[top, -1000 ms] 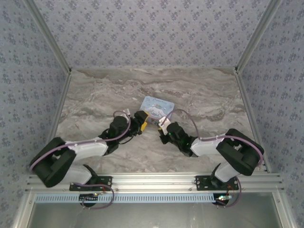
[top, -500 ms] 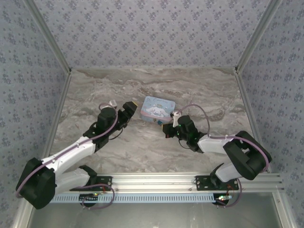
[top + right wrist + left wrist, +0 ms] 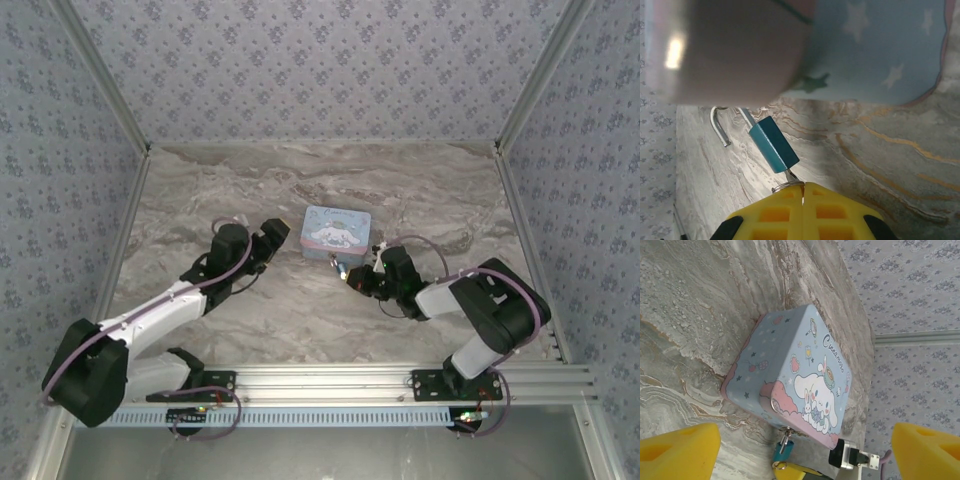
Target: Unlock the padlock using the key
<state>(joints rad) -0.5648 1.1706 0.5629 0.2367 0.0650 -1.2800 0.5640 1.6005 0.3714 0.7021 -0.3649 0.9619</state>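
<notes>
The padlock [image 3: 774, 145] is small and teal-blue, and it hangs by its thin metal shackle [image 3: 720, 125] at the front of a pale blue cartoon tin [image 3: 336, 232]. One leg of the shackle stands free of the body. The key [image 3: 792, 177] sits in the padlock's underside, its ring [image 3: 786, 186] against the yellow fingers. My right gripper [image 3: 803, 186] is shut on the key just in front of the tin [image 3: 875, 50]. In the left wrist view the padlock [image 3: 782, 450] dangles below the tin [image 3: 790, 375]. My left gripper [image 3: 275, 238] is open to the tin's left, holding nothing.
Everything rests on a marble-patterned tabletop [image 3: 250, 190] enclosed by patterned walls [image 3: 320, 70] at the back and both sides. An aluminium rail [image 3: 330, 380] runs along the near edge by the arm bases. Bare marble lies on each side of the tin.
My left gripper has opened wider and backed off to the left. The tin has settled slightly to the right. My right gripper stays shut on the key.
</notes>
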